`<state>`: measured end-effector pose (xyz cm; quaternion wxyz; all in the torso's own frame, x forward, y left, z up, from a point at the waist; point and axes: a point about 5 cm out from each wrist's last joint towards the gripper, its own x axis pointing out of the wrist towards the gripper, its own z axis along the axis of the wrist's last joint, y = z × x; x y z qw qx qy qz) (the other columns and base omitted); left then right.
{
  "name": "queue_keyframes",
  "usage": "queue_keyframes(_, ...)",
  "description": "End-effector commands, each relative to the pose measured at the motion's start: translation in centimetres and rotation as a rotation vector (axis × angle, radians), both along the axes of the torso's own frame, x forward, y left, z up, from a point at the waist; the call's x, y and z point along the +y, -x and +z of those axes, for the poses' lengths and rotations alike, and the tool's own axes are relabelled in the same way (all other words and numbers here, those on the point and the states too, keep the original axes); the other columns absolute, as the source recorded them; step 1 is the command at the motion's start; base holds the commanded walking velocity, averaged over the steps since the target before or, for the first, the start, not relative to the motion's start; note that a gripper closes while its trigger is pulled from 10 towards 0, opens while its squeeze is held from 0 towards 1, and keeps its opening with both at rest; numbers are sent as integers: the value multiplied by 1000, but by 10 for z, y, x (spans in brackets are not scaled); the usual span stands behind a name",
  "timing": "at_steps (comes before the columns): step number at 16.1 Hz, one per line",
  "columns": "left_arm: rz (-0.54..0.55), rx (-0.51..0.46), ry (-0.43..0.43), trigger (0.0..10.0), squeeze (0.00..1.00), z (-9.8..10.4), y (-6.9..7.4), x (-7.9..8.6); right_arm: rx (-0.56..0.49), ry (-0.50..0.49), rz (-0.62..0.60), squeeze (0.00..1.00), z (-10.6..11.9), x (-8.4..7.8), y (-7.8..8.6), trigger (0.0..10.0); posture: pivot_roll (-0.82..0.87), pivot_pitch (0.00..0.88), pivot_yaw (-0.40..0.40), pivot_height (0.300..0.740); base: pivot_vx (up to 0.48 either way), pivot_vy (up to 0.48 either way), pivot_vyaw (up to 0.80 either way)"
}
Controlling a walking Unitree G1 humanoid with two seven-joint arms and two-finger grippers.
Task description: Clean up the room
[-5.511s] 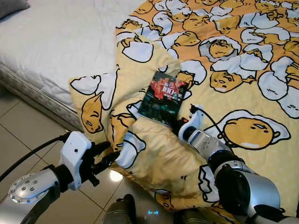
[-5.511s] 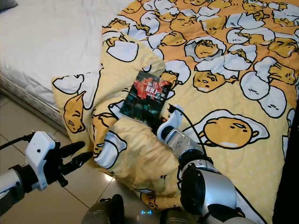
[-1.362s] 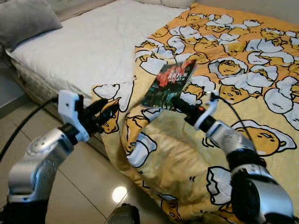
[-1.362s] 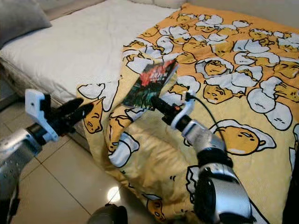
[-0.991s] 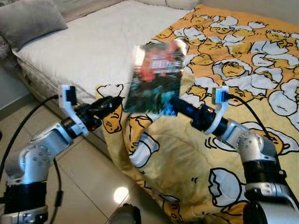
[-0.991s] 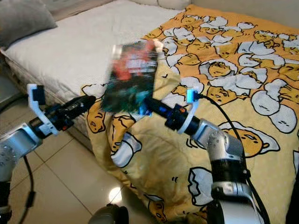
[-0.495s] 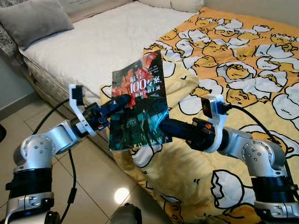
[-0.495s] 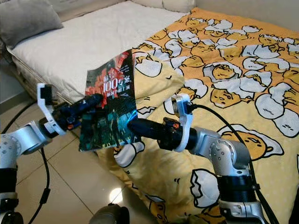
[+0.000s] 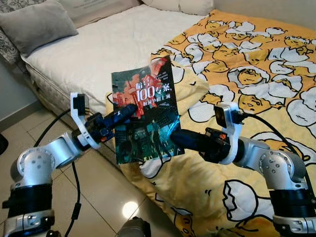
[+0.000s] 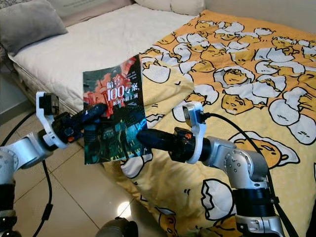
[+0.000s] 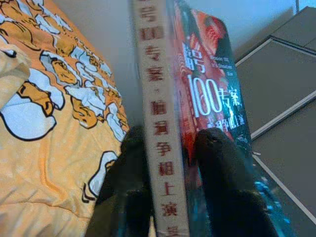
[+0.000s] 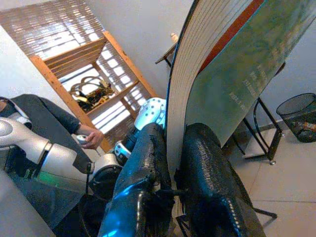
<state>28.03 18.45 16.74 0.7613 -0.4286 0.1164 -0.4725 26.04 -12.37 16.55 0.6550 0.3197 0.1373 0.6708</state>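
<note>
**Holding one book in mid-air, both grippers clamped on it**

Holding position: the book (image 9: 144,112) stands upright above the bed's edge, cover toward the head camera, clear of the blanket (image 9: 256,64) and floor (image 9: 94,187). Count: one book, two grippers, one blanket, one grey pillow (image 9: 37,24).

Left gripper (image 9: 129,109): fingers pinch the book at its spine edge, one finger across the cover; in the left wrist view a finger (image 11: 224,187) sits on each side of the spine. The far finger is hidden behind the book in the head views.

Right gripper (image 9: 174,137): fingers closed on the book's lower corner; the right wrist view shows the page block squeezed between two fingers (image 12: 143,177). One fingertip is hidden behind the cover in the head views, the other shows in front of it.

Cover text partly legible: "100". The lower cover is dark, detail unclear.

A person (image 12: 29,123) is partly visible behind the left arm in the right wrist view.

Open room: bare mattress (image 9: 113,39) to the left of the blanket; tiled floor below the book.
</note>
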Motion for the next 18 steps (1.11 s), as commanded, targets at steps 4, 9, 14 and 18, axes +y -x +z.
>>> queue_keyframes(4,-54,-8,-38,0,0,5,11,-13,-50,-3,2,0,5,5,-1,0,40,0,106,740,0,0,0)
queue_keyframes(9,-5,-23,-68,0,0,5,14,-18,-60,5,-33,0,1,6,-2,0,33,0,126,740,0,0,0)
queue_keyframes(14,128,-3,-176,0,0,-4,15,-18,-4,69,-186,1000,-18,-1,-7,10000,44,0,104,740,0,0,0)
queue_keyframes(18,226,-49,-370,0,0,-6,19,-15,73,208,-628,1000,-53,-37,-20,10000,38,0,99,740,0,0,0)
